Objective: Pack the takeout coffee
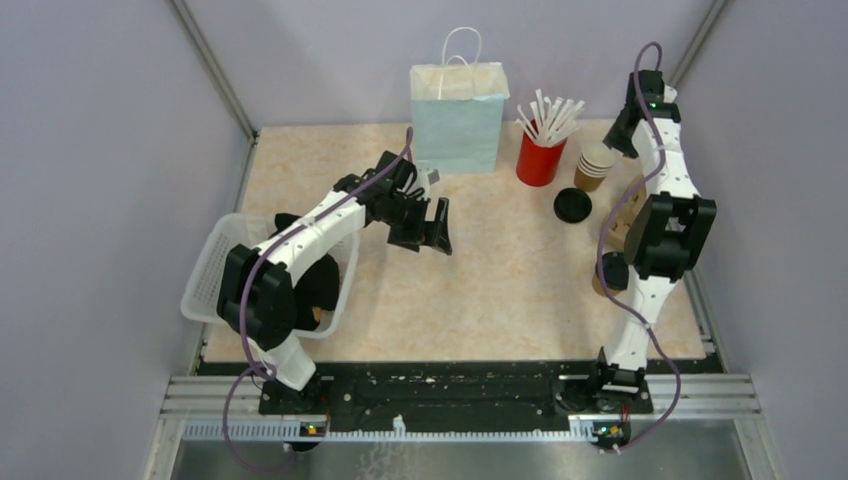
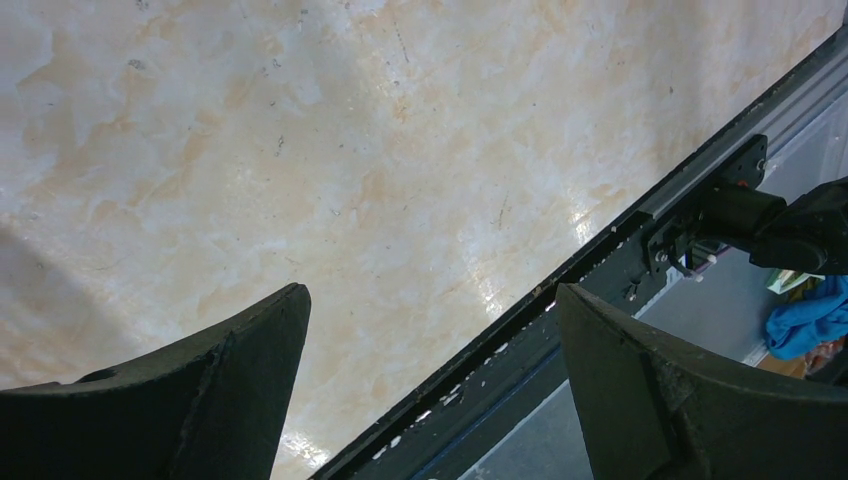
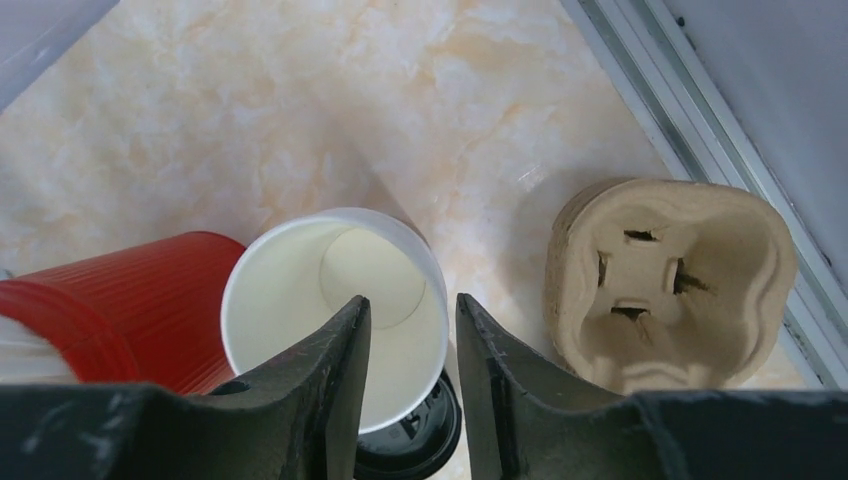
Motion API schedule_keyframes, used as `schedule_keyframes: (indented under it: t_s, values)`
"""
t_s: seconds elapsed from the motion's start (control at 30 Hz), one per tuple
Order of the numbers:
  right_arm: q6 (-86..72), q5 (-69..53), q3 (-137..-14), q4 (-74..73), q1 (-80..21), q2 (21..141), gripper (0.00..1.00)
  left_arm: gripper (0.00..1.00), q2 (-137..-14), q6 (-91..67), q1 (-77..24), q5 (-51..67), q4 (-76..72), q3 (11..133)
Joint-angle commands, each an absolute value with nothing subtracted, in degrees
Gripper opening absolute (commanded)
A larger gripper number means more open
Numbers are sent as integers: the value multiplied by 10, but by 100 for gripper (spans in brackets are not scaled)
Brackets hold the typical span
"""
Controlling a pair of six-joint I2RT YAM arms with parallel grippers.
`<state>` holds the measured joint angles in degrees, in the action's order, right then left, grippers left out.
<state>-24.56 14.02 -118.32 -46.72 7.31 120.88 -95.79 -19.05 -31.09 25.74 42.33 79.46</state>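
A stack of brown paper cups, white inside, stands at the back right beside the red cup. My right gripper hangs over the stack with one finger inside the top cup and the other outside. The rim wall runs between the jaws, which stand half closed with a gap still showing. A black lid lies under the cup's near edge. This lid lies on the table. My left gripper is wide open over bare table, holding nothing.
The pale blue paper bag stands at the back centre. A red cup of white straws stands just left of the cup stack. A pulp cup carrier lies to its right near the rail. A white basket sits at the left.
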Motion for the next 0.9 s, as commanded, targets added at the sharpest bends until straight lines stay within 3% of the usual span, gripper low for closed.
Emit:
schedule_keyframes:
  t_s: [0.0, 0.2, 0.7, 0.87]
  values:
    - [-228, 159, -1216, -460, 77, 1229, 36, 98, -963, -176, -302, 268, 419, 821]
    - [-228, 163, -1236, -473, 77, 1250, 32, 98, -970, -183, -300, 274, 416, 823]
    - [-224, 160, -1264, -495, 76, 1253, 0, 98, -962, -194, -300, 270, 420, 822]
    - [-229, 143, -1262, -494, 76, 1239, 0, 98, -959, -188, -300, 270, 422, 822]
